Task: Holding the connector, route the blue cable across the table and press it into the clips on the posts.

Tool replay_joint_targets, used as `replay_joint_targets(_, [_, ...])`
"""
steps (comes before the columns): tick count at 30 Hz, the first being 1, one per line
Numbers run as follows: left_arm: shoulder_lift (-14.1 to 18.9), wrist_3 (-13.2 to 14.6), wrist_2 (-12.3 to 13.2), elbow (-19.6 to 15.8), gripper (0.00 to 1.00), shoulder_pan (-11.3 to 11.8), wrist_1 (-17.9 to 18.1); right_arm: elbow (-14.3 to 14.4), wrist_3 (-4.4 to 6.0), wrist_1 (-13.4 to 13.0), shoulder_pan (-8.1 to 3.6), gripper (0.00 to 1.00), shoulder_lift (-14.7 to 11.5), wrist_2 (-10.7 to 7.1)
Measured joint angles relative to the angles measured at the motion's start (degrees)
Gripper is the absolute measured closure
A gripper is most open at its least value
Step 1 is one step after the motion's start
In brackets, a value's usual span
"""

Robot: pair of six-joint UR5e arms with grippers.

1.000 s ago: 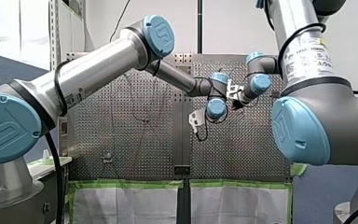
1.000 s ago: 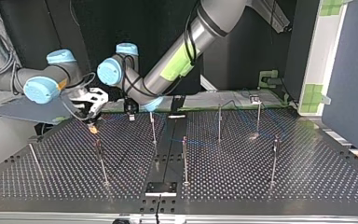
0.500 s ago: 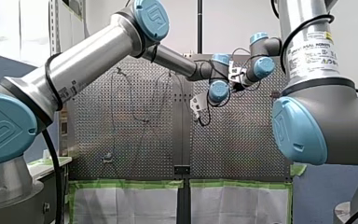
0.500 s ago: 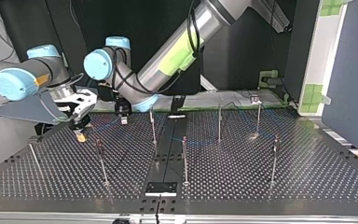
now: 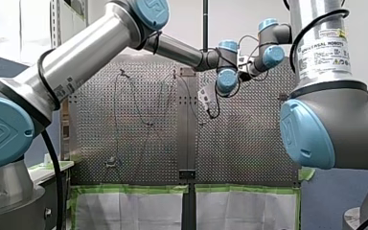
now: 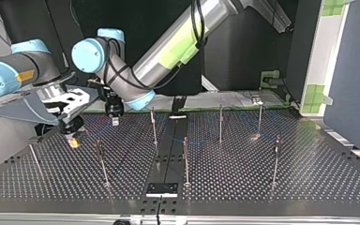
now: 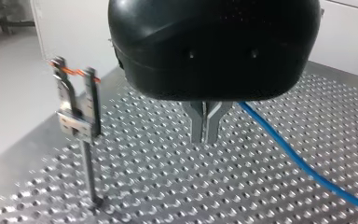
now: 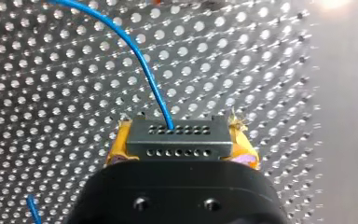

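Observation:
In the right wrist view my right gripper (image 8: 178, 148) is shut on a grey connector (image 8: 177, 133), squeezed between its yellow pads (image 8: 243, 148). The blue cable (image 8: 140, 51) leaves the connector's face and curves away over the perforated plate. In the top view this gripper (image 6: 73, 139) hangs over the table at the far left. My left gripper (image 6: 115, 121) hovers just to its right. Its metal fingers (image 7: 205, 137) are shut with nothing seen between them, and the blue cable (image 7: 298, 161) runs close beside them along the table. A clip post (image 7: 77, 114) stands off to one side of it.
Several thin clip posts rise from the perforated table (image 6: 243, 187), among them one (image 6: 153, 126) near my left gripper, one (image 6: 101, 161) in front of my right gripper and one (image 6: 185, 159) at mid-table. A black bracket (image 6: 161, 189) sits at the near edge.
Both arms have moved mainly upward. My right gripper carried the connector upward, pulling the cable along, and my left gripper rose too.

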Motion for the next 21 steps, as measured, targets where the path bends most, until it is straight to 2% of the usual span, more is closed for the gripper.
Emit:
replay_joint_targets(6, [0.90,0.08,0.00,0.03,1.00,-0.06,0.01,-1.22,0.00,1.07,-0.08,1.00,-1.36,-0.54])
replay_joint_targets(12, [2.02,0.26,0.06,0.09,1.00,0.50,0.39,-2.73,0.02,2.00,-0.10,1.00,-1.64,-0.76])
replay_joint_targets(17, [2.48,1.75,0.33,0.36,1.00,1.20,1.96,-3.09,0.05,2.19,-0.11,1.00,-1.58,-0.78])
replay_joint_targets(21, [2.43,3.08,1.70,0.39,1.00,2.25,3.95,-3.11,0.32,2.22,-0.21,1.00,-1.55,-0.79])
